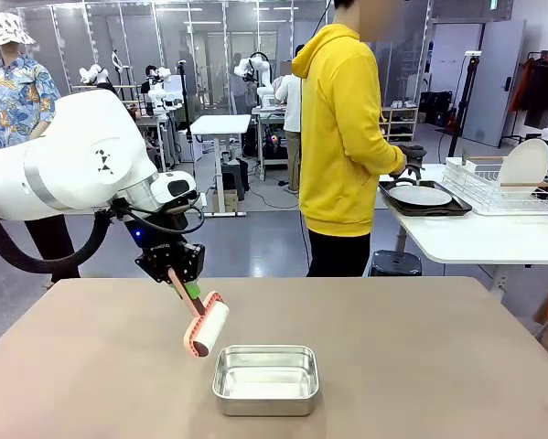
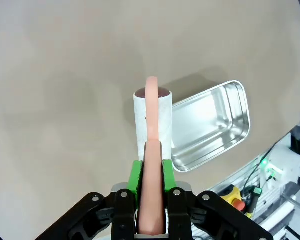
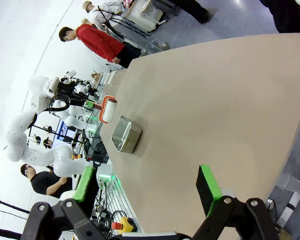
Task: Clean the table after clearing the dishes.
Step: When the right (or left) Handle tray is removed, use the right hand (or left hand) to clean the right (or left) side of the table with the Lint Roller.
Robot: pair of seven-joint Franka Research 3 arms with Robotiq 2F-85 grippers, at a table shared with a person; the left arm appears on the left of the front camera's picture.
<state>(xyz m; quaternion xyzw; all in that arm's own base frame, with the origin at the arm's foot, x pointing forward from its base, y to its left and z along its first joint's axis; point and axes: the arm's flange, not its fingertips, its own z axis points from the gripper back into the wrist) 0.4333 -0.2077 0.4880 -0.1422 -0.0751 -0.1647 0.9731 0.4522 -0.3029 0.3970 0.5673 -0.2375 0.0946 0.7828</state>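
With left fingers [image 2: 134,177] clamped on the lint roller [image 2: 153,120] handle and right fingers [image 3: 208,187] wide apart and empty, the roller could strike the steel pan [image 1: 265,375] just beside it and shove it along the bench [image 1: 438,366].

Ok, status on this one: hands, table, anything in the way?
Left hand shut on roller, roll low over table, contact unclear. Right hand open, near table edge. Plate and tray on side table. Pan beside roller, may block sweep.

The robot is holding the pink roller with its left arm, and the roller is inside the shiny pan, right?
Not quite. The left end effector does hold the pink roller, but the roller is beside the shiny pan, not inside it; the front view shows this.
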